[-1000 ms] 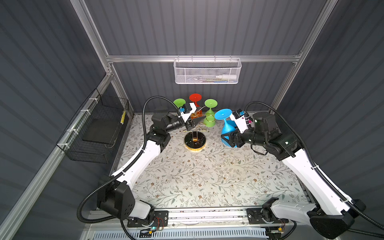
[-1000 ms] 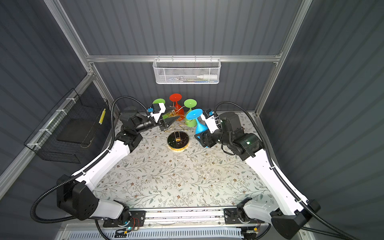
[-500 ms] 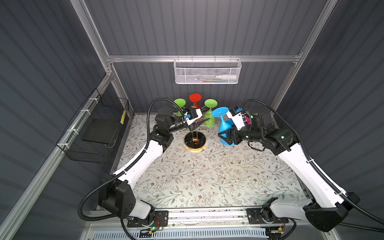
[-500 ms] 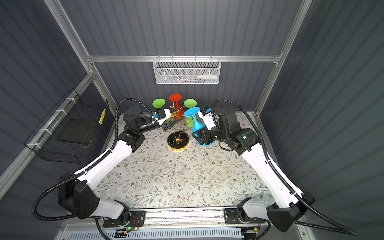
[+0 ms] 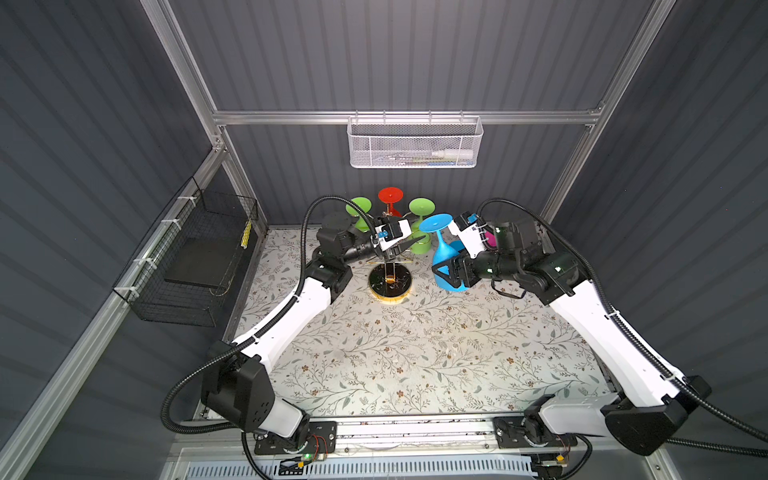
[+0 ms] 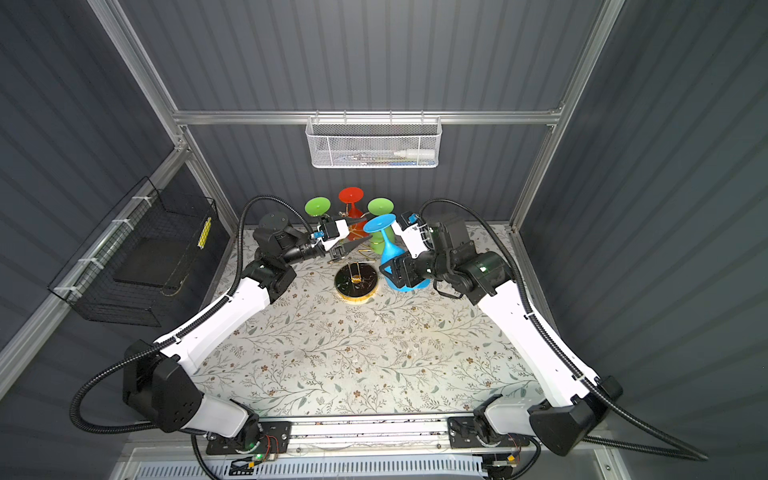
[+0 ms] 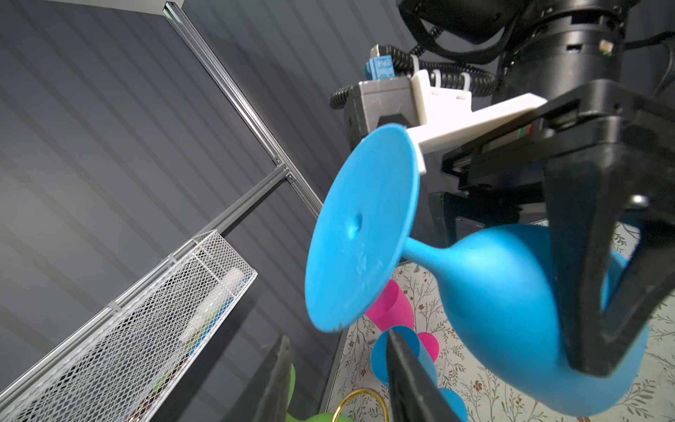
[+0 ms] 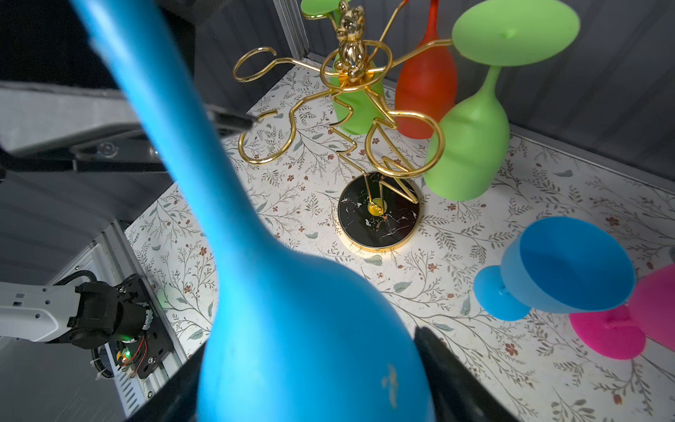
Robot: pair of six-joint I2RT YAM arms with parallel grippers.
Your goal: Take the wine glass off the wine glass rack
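Blue glass (image 5: pixel 443 255) shifted left, 2 green (image 5: pixel 420 206), 1 red (image 5: pixel 390 194) on rack (image 5: pixel 399 286)

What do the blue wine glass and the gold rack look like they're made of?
The blue wine glass: likely silicone or soft plastic, opaque and matte, with a moulding dimple under its foot. The rack: thin bent metal wire, mirror-shiny gold. Its base: black with white veins, maybe marble or resin, gold-rimmed.

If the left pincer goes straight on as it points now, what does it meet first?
Probably the blue wine glass, just ahead of the left pincer; depth is unclear.
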